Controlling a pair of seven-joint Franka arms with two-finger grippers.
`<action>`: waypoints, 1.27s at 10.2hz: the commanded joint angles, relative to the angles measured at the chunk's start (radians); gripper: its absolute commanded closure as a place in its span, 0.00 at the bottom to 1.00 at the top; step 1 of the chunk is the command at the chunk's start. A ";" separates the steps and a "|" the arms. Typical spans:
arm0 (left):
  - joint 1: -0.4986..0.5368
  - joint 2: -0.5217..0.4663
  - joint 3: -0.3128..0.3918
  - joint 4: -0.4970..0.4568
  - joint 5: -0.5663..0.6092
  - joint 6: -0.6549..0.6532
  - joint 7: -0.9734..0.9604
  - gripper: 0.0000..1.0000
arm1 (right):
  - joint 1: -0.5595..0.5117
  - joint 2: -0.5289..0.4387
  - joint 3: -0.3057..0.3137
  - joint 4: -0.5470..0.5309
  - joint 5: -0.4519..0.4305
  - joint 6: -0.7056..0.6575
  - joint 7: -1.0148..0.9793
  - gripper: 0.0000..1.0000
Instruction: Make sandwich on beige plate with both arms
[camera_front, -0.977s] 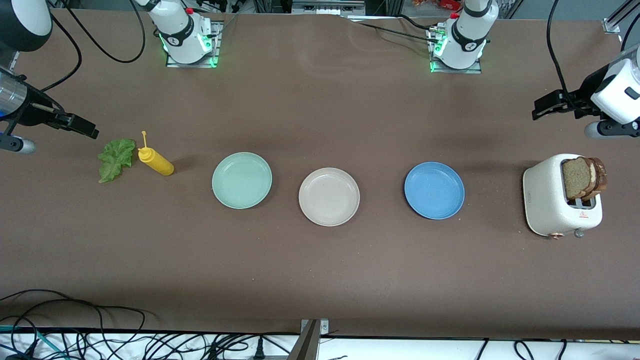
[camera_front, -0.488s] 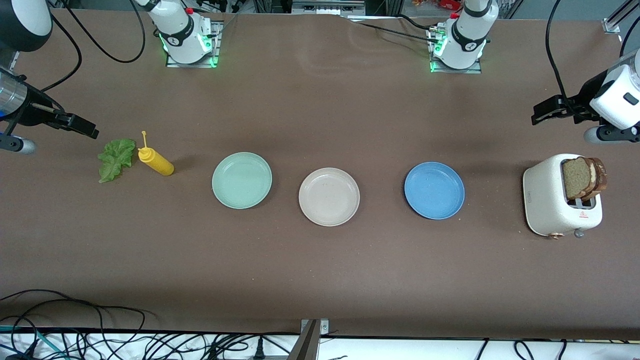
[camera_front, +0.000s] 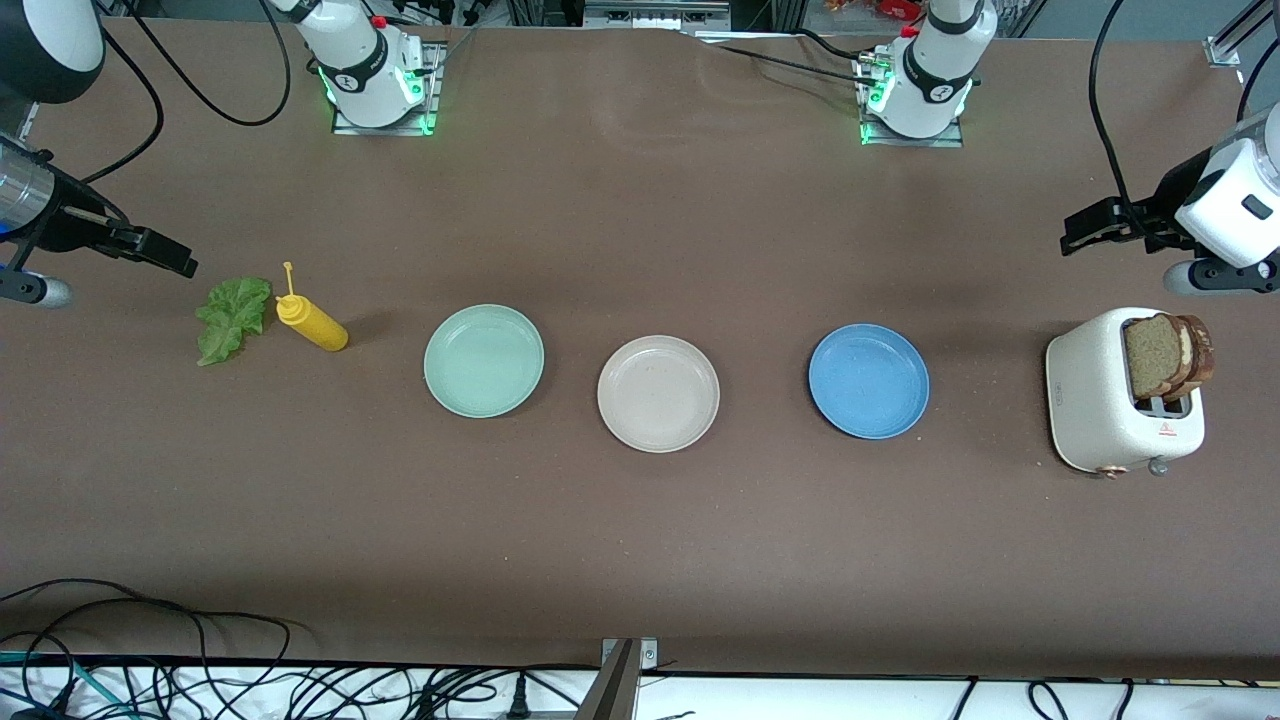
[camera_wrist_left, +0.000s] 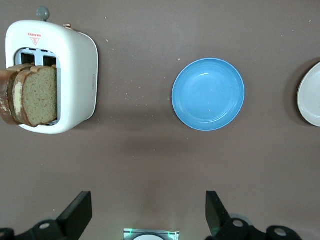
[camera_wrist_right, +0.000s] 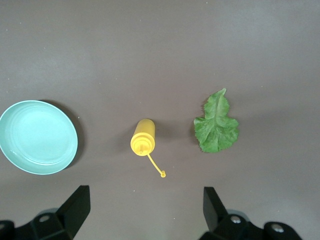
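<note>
Waiting at both ends, nothing assembled yet: beige plate (camera_front: 658, 393) sits bare mid-surface, btwn mint-green plate (camera_front: 484, 360) and blue plate (camera_front: 868, 381). Bread slices (camera_front: 1167, 354) stand upright in the toaster (camera_front: 1110, 400) at the left arm's end; lettuce leaf (camera_front: 233, 317) lies flat beside the yellow squeeze bottle (camera_front: 312, 322) at the right arm's end.

Left gripper (camera_wrist_left: 145, 216) hangs over bare surface near the toaster, fingers wide apart, holding nothing. Right gripper (camera_wrist_right: 142, 212) hangs over the surface near the lettuce, fingers also wide apart, empty.

Risks, as I judge them:
- Two slices lean tight together in the slots; pinching one could drag both out, or tip the toaster if pulled at an angle.
- Lettuce is thin and flat, so fingers may scrape the surface & miss, or tear it.
- Bottle is just beside the leaf; a sloppy approach could knock it over.
- Three similar plates in a row: easy to drop onto the wrong one.
- Both arms heading to the middle plate together could clash.
</note>
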 joint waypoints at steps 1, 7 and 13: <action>-0.003 0.020 0.002 0.028 -0.025 -0.002 0.021 0.00 | -0.001 -0.005 0.003 0.001 0.013 -0.002 0.005 0.00; -0.004 0.029 0.002 0.027 -0.026 0.015 0.021 0.00 | -0.001 -0.005 0.003 0.001 0.013 -0.002 0.004 0.00; -0.004 0.030 0.002 0.027 -0.026 0.016 0.019 0.00 | -0.001 -0.005 0.003 0.001 0.015 -0.002 0.004 0.00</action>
